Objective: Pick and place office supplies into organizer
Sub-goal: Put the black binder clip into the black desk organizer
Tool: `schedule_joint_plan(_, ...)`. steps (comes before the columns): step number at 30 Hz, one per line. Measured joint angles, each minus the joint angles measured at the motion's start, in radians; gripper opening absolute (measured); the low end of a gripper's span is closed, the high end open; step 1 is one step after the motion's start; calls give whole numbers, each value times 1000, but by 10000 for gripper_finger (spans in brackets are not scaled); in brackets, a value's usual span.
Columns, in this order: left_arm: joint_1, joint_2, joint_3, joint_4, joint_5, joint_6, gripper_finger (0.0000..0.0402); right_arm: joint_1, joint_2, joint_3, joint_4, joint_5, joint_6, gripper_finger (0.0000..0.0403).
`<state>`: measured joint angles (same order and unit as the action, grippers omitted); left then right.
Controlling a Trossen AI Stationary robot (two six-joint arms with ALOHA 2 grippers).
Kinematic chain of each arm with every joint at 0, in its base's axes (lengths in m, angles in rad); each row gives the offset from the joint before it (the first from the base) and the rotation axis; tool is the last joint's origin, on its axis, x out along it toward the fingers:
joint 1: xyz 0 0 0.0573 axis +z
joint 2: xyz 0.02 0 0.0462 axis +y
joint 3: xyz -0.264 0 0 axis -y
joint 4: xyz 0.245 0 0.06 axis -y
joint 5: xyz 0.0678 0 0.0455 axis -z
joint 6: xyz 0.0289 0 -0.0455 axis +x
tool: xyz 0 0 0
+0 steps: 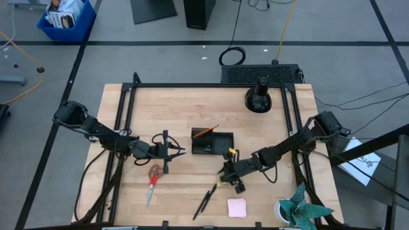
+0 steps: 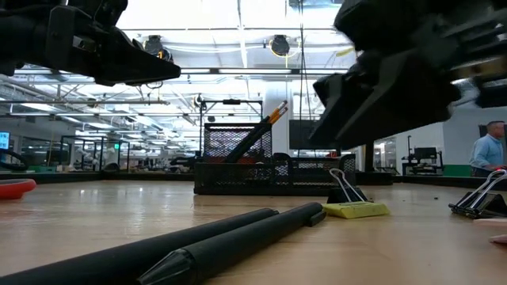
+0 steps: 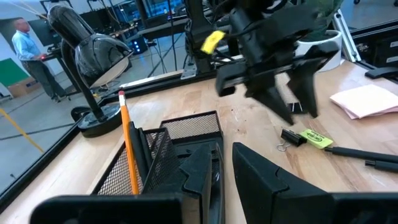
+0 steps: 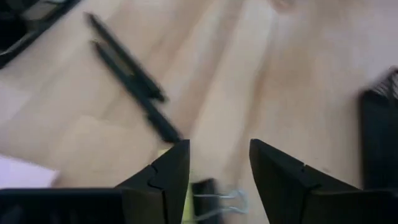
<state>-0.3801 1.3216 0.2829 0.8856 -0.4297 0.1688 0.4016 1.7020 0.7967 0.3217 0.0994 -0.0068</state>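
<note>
place: probably a lab or workshop hall | evidence: ceiling lights (image 2: 238, 32) glowing, metal racks (image 2: 87, 150) standing, person (image 2: 485, 149) working behind

Pencil (image 1: 205, 132) in organizer (image 1: 212, 142) at table centre — scissors (image 1: 153, 181) left, pens (image 1: 206, 200) and sticky-note pad (image 1: 237, 207) in front.

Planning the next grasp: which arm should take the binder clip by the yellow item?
Right. The right gripper hangs open just above the small black binder clip beside the flat yellow item. The left gripper is across the table, left of the black mesh organizer.
</note>
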Motion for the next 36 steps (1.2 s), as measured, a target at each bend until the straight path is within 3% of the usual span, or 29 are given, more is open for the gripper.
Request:
schedule_joint_plan(11, 0, 0, 0, 0, 0, -17, 72, -70, 0, 0, -78, -153, 74, 161)
schedule_joint_plan(19, 0, 0, 0, 0, 0, -18, 72, -69, 0, -25, -86, -147, 73, 159)
schedule_joint_plan(24, 0, 0, 0, 0, 0, -21, 72, -69, 0, -42, -60, -73, 49, 153)
schedule_joint_plan(28, 0, 0, 0, 0, 0, -25, 72, -70, 0, -61, 5, -73, 37, 147)
schedule_joint_plan(36, 0, 0, 0, -2, 0, -24, 72, -69, 5, -64, -23, -89, 40, 139)
